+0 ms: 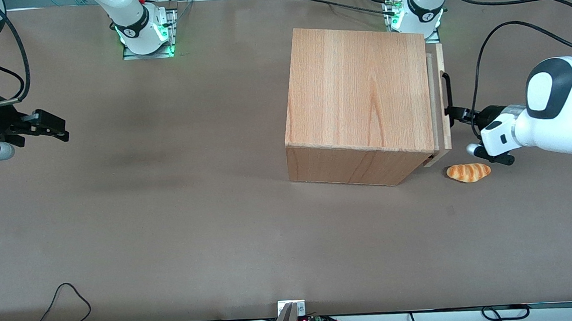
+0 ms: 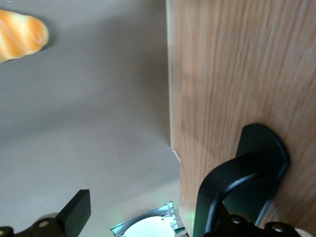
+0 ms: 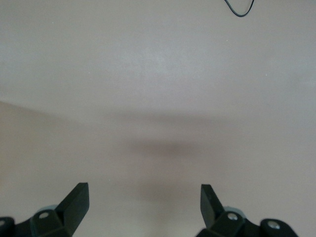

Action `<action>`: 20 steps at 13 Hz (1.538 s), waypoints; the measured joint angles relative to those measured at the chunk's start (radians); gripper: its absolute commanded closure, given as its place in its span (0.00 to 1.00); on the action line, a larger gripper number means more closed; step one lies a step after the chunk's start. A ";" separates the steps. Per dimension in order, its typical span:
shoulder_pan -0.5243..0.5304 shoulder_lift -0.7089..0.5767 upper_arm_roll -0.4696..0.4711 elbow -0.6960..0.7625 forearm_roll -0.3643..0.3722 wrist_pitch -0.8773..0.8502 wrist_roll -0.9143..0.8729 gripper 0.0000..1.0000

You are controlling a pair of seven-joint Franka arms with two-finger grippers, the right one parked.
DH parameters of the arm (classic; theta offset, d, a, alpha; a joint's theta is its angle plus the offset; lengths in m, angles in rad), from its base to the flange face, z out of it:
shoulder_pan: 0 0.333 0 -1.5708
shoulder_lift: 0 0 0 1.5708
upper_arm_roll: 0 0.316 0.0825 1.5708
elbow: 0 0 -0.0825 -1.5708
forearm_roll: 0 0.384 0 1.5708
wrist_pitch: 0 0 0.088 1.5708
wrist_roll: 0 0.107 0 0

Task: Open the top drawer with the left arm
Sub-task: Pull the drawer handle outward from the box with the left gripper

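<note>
Bread roll (image 1: 468, 172) on desk (image 1: 169, 214) aside, left arm's tool (image 1: 456, 114) spread wide, one finger hooked behind top drawer (image 1: 442, 96) handle (image 1: 446, 93) (rigid, light; pull straight).

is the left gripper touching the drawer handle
Touching. In the left wrist view one finger of the gripper is hooked against the black handle of the top drawer; the front view agrees.

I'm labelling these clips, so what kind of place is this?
Likely a robotics lab bench: two arm bases bolted to a brown table, cables along its edges, a wooden cabinet and a toy bread roll. The left arm's hand is at the top drawer handle.
</note>
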 measured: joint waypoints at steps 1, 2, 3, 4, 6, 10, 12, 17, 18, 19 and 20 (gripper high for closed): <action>0.012 -0.001 0.000 0.001 0.009 0.001 0.000 0.00; 0.026 -0.001 0.001 0.001 0.016 0.002 0.002 0.00; 0.041 -0.002 0.001 0.001 0.022 0.005 0.006 0.00; 0.055 -0.003 0.001 0.002 0.027 0.008 0.012 0.00; 0.072 -0.003 0.001 0.002 0.032 0.011 0.017 0.00; 0.103 -0.005 0.002 0.003 0.049 0.017 0.017 0.00; 0.126 -0.005 0.002 0.006 0.063 0.024 0.017 0.00; 0.175 -0.005 0.003 0.010 0.081 0.036 0.018 0.00; 0.181 -0.005 0.003 0.011 0.085 0.037 0.020 0.00; 0.185 -0.005 0.003 0.013 0.088 0.039 0.021 0.00; 0.188 -0.005 0.003 0.014 0.090 0.040 0.022 0.00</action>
